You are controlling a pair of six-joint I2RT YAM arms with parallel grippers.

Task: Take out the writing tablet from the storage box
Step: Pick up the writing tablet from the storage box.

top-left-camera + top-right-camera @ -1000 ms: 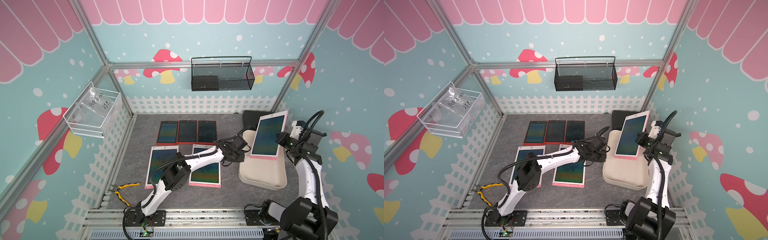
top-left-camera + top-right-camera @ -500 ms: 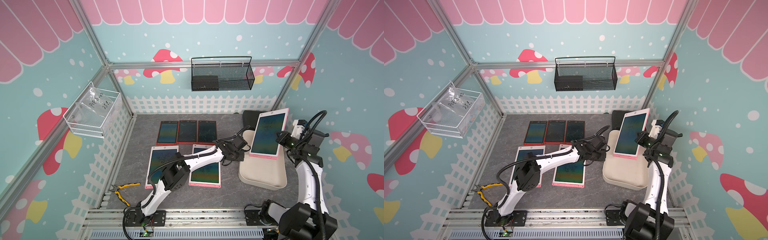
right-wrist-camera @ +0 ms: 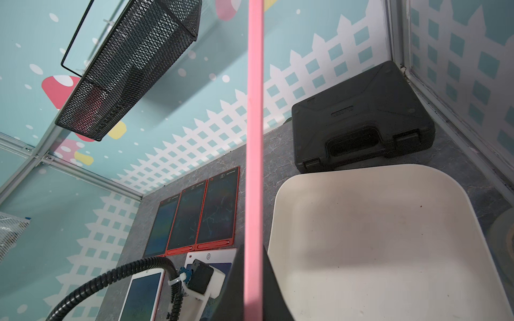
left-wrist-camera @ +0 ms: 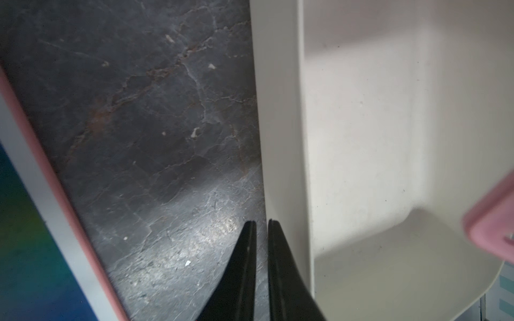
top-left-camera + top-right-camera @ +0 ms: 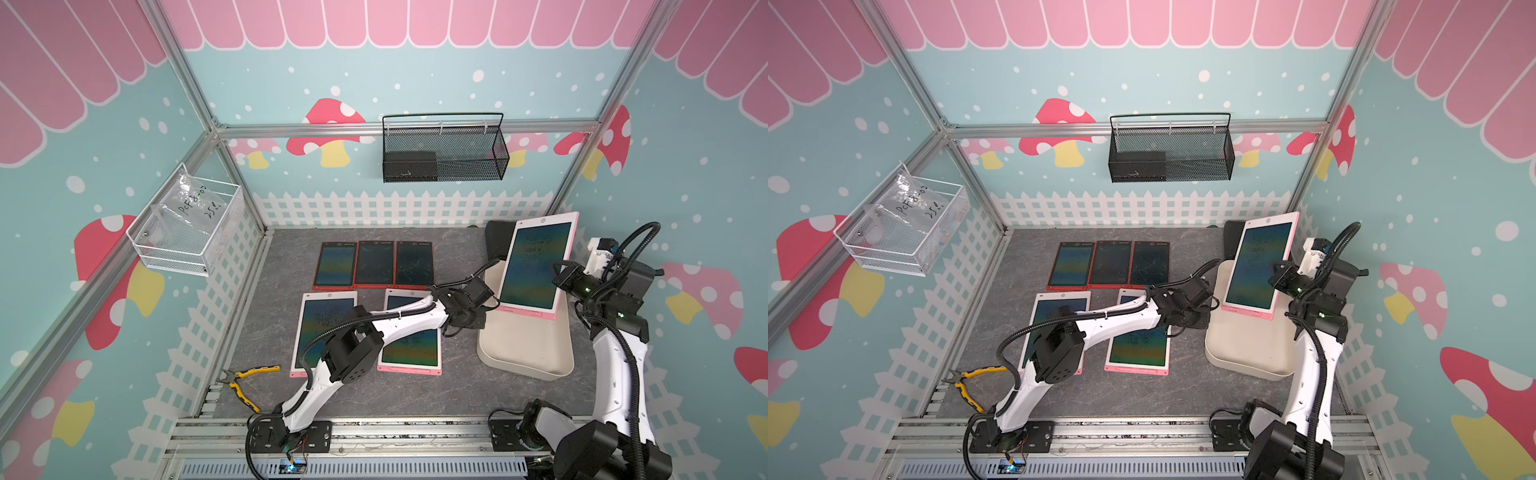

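Note:
My right gripper (image 5: 557,275) (image 5: 1277,272) (image 3: 253,278) is shut on the side edge of a pink-framed writing tablet (image 5: 532,262) (image 5: 1260,266). The tablet hangs tilted, its lower end just over the cream storage box (image 5: 525,349) (image 5: 1246,349). The right wrist view shows it edge-on as a pink strip (image 3: 254,139) with the empty tub (image 3: 375,236) beside it. My left gripper (image 5: 485,311) (image 5: 1210,309) (image 4: 261,225) is low at the tub's outer left wall (image 4: 281,111), with only a thin slit between its jaws and nothing held.
Three red tablets (image 5: 374,264) and two pink ones (image 5: 324,328) (image 5: 409,345) lie flat on the grey floor. A black case (image 3: 361,122) sits behind the tub. A black mesh basket (image 5: 444,153) and a white wire basket (image 5: 187,232) hang on the walls. Yellow pliers (image 5: 245,380) lie front left.
The right gripper has raised the tablet a little and drawn it slightly left. The left gripper's jaws have narrowed while it stays by the tub wall.

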